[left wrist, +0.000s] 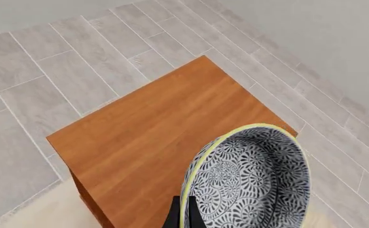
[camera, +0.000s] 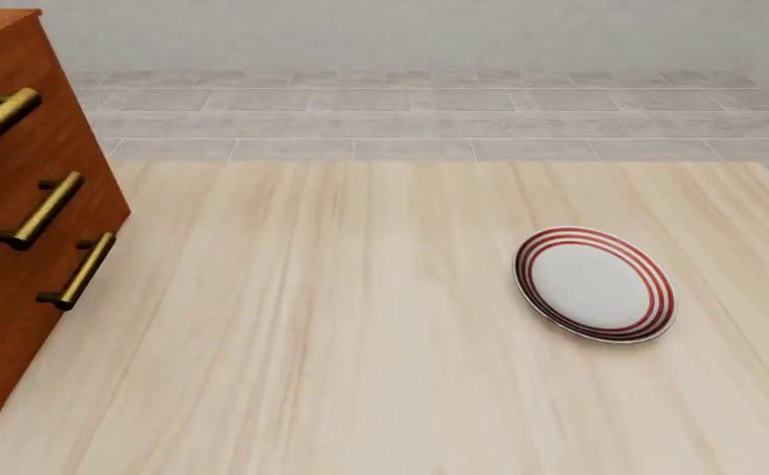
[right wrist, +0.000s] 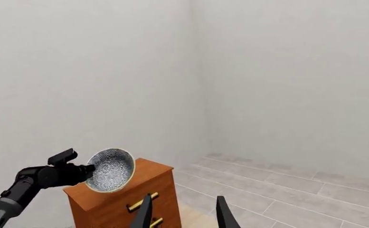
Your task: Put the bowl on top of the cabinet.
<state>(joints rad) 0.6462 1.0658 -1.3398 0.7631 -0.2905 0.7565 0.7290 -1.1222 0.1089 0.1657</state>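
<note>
The bowl (left wrist: 254, 183), dark floral inside with a pale rim, hangs tilted on its side over the cabinet's flat reddish-brown top (left wrist: 152, 137). My left gripper (left wrist: 185, 216) is shut on the bowl's rim. In the right wrist view the left arm holds the bowl (right wrist: 111, 169) just above the cabinet (right wrist: 118, 202), whose brass handles show below. My right gripper (right wrist: 184, 216) is open with nothing between its fingers, far from the cabinet. The front view shows the cabinet (camera: 21, 247) at the table's left edge. Neither the bowl nor any gripper appears in that view.
A flat white plate with red rings (camera: 596, 285) lies on the light wooden table (camera: 332, 336), right of centre. Grey tiled floor (left wrist: 57, 61) and white walls surround the table and cabinet.
</note>
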